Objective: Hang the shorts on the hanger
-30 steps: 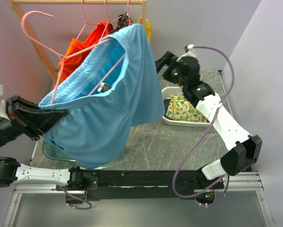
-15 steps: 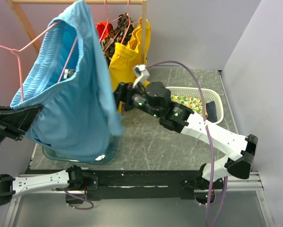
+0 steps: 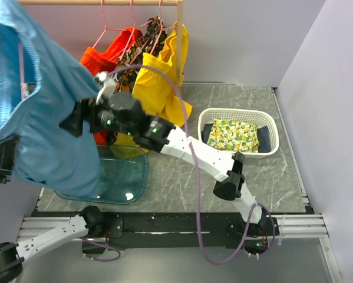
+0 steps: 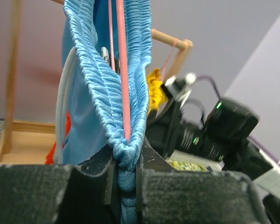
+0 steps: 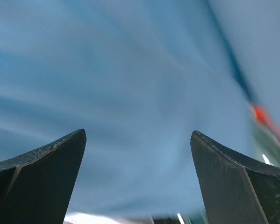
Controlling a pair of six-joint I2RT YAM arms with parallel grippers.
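The sky-blue shorts (image 3: 46,124) hang large at the far left, raised up to the rack's height. A thin pink hanger wire (image 3: 22,71) shows inside them. My left gripper (image 3: 5,154) holds them from below. In the left wrist view it (image 4: 125,163) is shut on the bunched elastic waistband (image 4: 95,88), and the pink hanger wire (image 4: 122,70) runs down into the pinched fold. My right gripper (image 3: 70,121) reaches across to the shorts' right side. Its jaws are wide open and empty (image 5: 137,140), with blurred blue fabric (image 5: 130,79) close in front.
A wooden rack rail (image 3: 99,2) runs along the top with orange (image 3: 99,56), patterned (image 3: 149,29) and yellow (image 3: 161,76) garments on pink hangers. A clear teal dish (image 3: 126,177) sits front left. A white basket (image 3: 270,127) with patterned cloth stands at right.
My left arm has swung the shorts and hanger to the left. My right arm has swept leftward to the shorts.
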